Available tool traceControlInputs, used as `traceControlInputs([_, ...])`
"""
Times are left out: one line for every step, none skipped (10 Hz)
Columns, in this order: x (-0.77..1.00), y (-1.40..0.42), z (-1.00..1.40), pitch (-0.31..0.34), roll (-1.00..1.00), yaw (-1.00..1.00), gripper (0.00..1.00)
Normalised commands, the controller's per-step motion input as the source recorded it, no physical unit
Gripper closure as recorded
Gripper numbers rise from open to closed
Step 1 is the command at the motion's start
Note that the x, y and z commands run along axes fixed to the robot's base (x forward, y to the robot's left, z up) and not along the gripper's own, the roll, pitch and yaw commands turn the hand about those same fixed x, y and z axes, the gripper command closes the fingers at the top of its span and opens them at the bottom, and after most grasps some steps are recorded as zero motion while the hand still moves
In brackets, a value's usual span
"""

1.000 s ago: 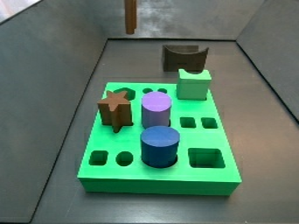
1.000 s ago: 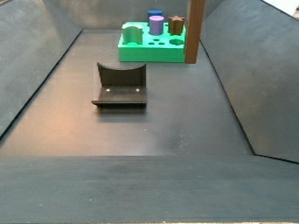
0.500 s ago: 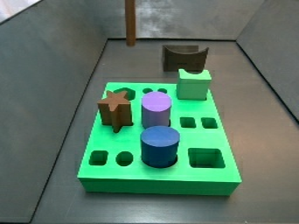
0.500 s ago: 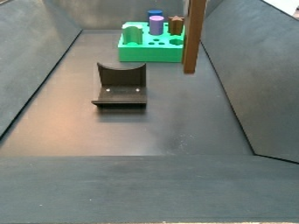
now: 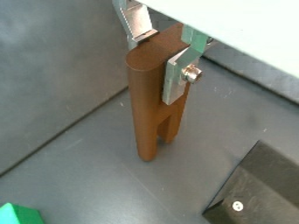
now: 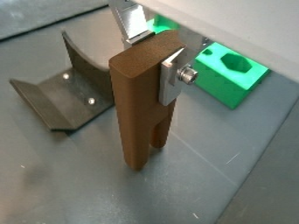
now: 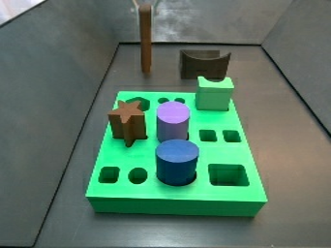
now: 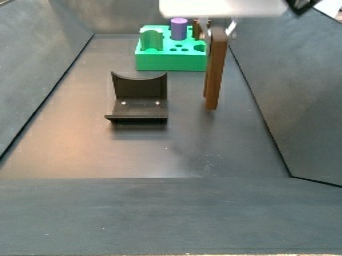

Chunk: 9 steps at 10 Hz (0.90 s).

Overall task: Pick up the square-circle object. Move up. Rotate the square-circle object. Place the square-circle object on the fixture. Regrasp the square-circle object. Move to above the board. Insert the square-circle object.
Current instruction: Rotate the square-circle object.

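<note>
Over grey floor (image 8: pixel 160 150), jaws (image 5: pixel 162 54) grip upright square-circle object (image 5: pixel 152 105)

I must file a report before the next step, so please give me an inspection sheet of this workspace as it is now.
Surface: dark grey floor, no spills seen.
Job's things: square-circle object upright in the gripper, its lower end at or near the floor beside the fixture; contact cannot be told. Fixture unoccupied. Board apart from both.
Clutter: on the board, a star-shaped peg, a purple cylinder, a blue cylinder and a pale green block.
Grippers: gripper shut on the peg's upper part, silver fingers on opposite sides.
Cables: nothing seen.
Surroundings: grey enclosure walls.
</note>
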Motion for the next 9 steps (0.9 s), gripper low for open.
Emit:
traceControlInputs([0.01, 0.02, -0.33, -0.064, -0.04, -0.01, 1.00])
traceControlInputs([0.01, 0.02, -0.22, -0.062, -0.03, -0.01, 1.00])
traceControlInputs([0.00, 0.02, -0.18, -0.058, -0.02, -0.01, 1.00])
traceControlInputs([-0.01, 0.02, -0.18, -0.047, -0.02, -0.01, 1.00])
traceControlInputs([-0.01, 0.02, -0.18, -0.047, -0.02, -0.01, 1.00])
traceControlInputs([-0.01, 0.02, -0.18, -0.048, -0.02, -0.01, 1.00])
traceControlInputs([-0.01, 0.02, -0.18, -0.048, -0.02, -0.01, 1.00])
traceControlInputs([-0.01, 0.02, -0.18, -0.048, -0.02, -0.01, 1.00])
traceControlInputs([-0.01, 0.02, -0.18, -0.048, -0.02, -0.01, 1.00])
